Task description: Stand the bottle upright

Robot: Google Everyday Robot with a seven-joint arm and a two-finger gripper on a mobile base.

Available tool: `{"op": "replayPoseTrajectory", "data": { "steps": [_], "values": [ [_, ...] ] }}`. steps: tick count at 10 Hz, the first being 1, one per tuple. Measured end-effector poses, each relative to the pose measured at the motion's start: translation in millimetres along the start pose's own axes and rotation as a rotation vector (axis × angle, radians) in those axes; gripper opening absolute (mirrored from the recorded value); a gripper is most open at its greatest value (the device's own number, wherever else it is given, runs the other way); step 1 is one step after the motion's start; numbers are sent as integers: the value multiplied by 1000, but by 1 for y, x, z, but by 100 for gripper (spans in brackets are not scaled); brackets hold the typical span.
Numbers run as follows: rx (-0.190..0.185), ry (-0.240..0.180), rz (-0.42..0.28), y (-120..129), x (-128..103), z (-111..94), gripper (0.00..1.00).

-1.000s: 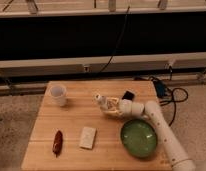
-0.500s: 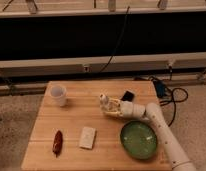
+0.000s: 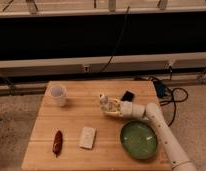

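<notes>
Change: small pale translucent plastic bottle [image 3: 104, 101] now stands nearer upright than a second ago.
Gripper [image 3: 110, 106]: opening around bottle, mid-table.
Table [image 3: 76, 120]: light wooden.
Near: white cup [image 3: 58, 94]; green plate [image 3: 139, 139]; white block [image 3: 87, 137].

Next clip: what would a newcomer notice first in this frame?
First, the white arm reaching in from the lower right, its gripper at the table's centre around the pale bottle, which looks nearly upright. Next, the green bowl beside the arm at the front right, then the white cup at the back left.
</notes>
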Motion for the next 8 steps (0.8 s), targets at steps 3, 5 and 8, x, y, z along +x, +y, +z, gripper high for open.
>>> {"op": "replayPoseTrajectory", "data": {
  "steps": [3, 5, 8],
  "values": [
    [0, 0, 0, 0, 0, 0, 80],
    [3, 4, 1, -1, 3, -2, 80],
    [36, 7, 10, -25, 25, -30, 80]
  ]
}}
